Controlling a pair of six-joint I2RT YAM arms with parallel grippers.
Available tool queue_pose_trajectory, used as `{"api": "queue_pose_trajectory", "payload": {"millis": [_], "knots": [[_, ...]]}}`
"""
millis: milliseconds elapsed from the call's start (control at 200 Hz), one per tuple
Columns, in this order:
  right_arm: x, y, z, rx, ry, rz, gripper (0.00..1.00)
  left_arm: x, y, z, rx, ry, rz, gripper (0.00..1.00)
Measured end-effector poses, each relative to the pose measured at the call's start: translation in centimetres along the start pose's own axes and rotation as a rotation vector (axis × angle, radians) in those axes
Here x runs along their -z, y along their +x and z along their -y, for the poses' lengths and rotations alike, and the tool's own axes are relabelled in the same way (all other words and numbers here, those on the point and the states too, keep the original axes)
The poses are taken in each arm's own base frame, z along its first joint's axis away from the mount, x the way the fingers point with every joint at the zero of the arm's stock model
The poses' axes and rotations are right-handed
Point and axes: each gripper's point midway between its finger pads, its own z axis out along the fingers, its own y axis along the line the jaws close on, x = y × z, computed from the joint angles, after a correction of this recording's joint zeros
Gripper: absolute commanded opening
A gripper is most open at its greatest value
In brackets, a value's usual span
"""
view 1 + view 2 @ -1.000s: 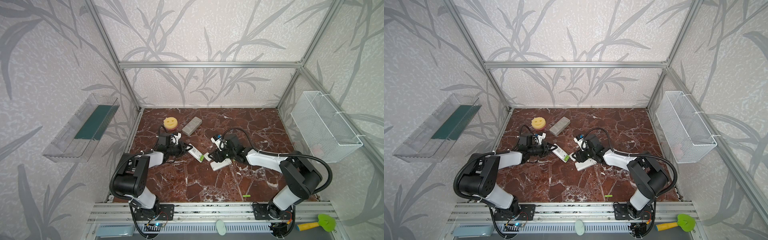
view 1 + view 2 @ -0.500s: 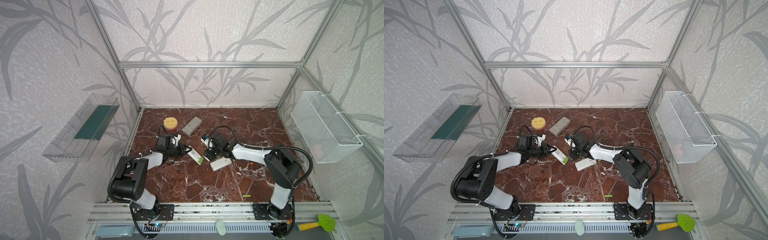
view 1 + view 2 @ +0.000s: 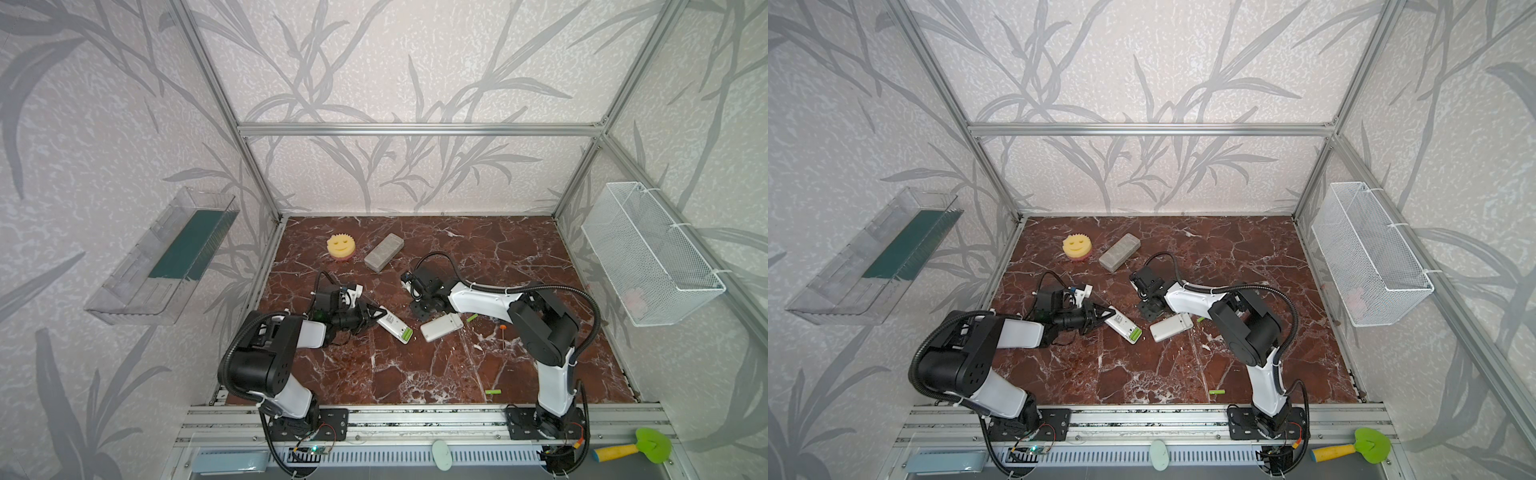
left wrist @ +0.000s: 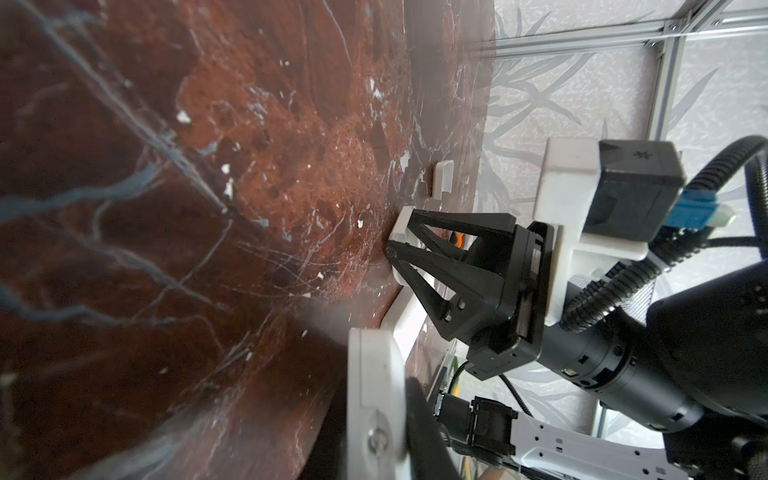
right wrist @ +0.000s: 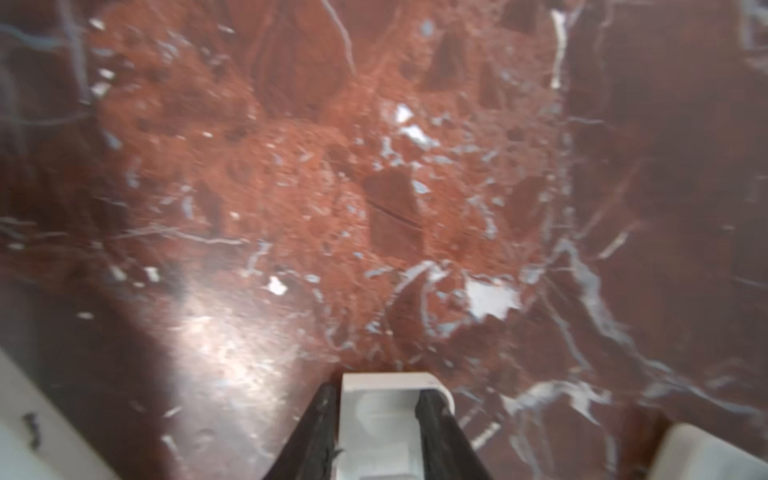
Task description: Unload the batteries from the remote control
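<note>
A white remote control point(image 3: 392, 325) lies on the marble with two lime-green batteries point(image 3: 406, 333) showing at its open end. My left gripper point(image 3: 372, 314) is shut on its other end. In the left wrist view the remote control point(image 4: 374, 399) juts in at the bottom edge. A second white remote point(image 3: 441, 327) lies just right of it. Loose batteries lie beside it point(image 3: 471, 318) and near the front edge point(image 3: 493, 392). My right gripper point(image 3: 424, 308) stands behind the second remote, tips on the table, part open around a small white cover piece point(image 5: 380, 415). The left wrist view shows that right gripper point(image 4: 392, 249) too.
A yellow smiley sponge point(image 3: 340, 246) and a grey block point(image 3: 384, 258) sit at the back left. A small orange bit point(image 3: 503, 327) lies right of the remotes. A wire basket point(image 3: 648, 257) hangs on the right wall, a clear bin point(image 3: 162, 257) on the left wall.
My right gripper has come down and turned, and its jaws have narrowed around the white cover piece. The left gripper and its remote have moved a little towards the front; the second remote stays put.
</note>
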Motion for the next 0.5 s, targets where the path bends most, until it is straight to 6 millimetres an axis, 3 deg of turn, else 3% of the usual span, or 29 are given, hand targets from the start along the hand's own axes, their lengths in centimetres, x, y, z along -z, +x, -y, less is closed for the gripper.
{"api": "queue_pose_trajectory", "payload": {"millis": [285,500], "knots": [[0.2,0.9,3.9,-0.009,0.131,-0.047,0.32,-1.8,-1.0,-1.5,0.095,0.093,0.005,0.0],[1.9,1.3,5.0,-0.051,0.105,-0.027,0.44,-2.1,-1.6,-1.5,0.091,0.122,0.029,0.05]]}}
